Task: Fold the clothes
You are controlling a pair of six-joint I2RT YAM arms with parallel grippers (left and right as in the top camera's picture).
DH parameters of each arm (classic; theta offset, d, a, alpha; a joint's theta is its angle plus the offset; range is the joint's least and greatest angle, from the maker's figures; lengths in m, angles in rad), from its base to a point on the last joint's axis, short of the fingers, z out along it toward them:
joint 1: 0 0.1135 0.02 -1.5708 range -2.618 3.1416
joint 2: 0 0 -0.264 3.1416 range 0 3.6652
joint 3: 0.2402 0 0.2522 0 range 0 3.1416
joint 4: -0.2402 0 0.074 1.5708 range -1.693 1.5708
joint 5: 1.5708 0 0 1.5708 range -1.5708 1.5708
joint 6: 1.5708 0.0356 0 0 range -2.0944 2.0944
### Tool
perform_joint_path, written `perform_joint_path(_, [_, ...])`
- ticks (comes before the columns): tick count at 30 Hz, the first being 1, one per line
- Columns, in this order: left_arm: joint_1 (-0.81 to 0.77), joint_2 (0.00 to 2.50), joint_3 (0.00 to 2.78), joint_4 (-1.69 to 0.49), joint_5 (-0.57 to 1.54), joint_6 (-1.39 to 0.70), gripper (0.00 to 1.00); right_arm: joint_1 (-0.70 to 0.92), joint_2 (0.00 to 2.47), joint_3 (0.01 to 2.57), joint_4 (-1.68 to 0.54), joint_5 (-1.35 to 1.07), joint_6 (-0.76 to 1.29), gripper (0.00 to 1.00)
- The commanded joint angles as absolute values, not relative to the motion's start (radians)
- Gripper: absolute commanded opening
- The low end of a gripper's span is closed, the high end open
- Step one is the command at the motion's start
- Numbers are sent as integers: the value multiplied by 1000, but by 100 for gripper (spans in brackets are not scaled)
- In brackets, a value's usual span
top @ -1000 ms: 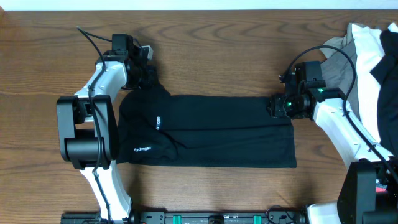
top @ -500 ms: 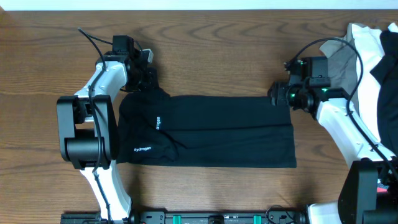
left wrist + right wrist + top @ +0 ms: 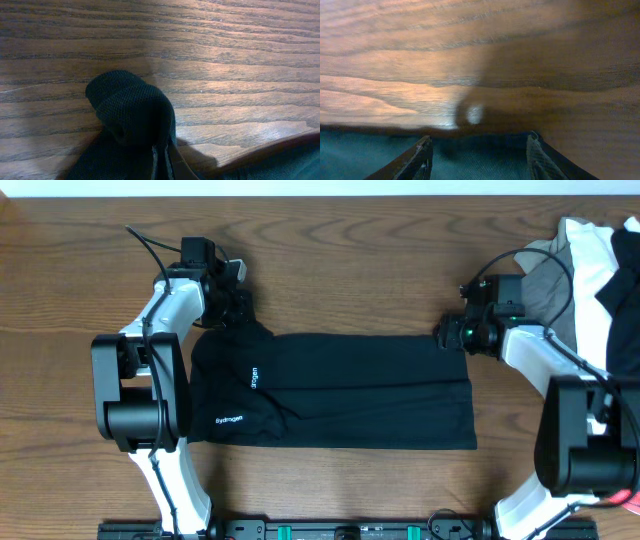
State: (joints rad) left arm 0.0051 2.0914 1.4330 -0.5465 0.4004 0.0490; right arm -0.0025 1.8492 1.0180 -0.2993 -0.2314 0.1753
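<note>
Compared with one second before, the right end effector had come down to the black garment. It now stood just beside the garment's upper right corner, a little lower than before. The right arm was also folded more, and its large dark joint was now seen to the right of the garment. The garment itself lay on the table as before, flat and folded into a wide band, with its white lettering near its left end.

The left arm had not moved. The left end effector was closed on a bunch of black fabric at the garment's upper left corner.

The right end effector's fingers stood apart with nothing between them, low over the garment's edge. Other clothes lay in a pile well to the right of the garment.
</note>
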Motion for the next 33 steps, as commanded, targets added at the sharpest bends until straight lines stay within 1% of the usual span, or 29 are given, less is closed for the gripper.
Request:
perform_joint_path(1, [8, 2098, 1444, -553, 392, 41, 6, -8, 1894, 1018, -282, -237, 200, 59])
perform_joint_path(7, [8, 2098, 1444, -553, 393, 41, 6, -8, 1917, 1018, -280, -237, 205, 58])
perform_joint_path(13, [8, 2098, 1444, -560, 392, 41, 6, -11, 1916, 1019, -282, -224, 205, 63])
perform_joint_path(33, [8, 2098, 1444, -563, 392, 41, 6, -42, 1891, 1070, -295, -227, 208, 67])
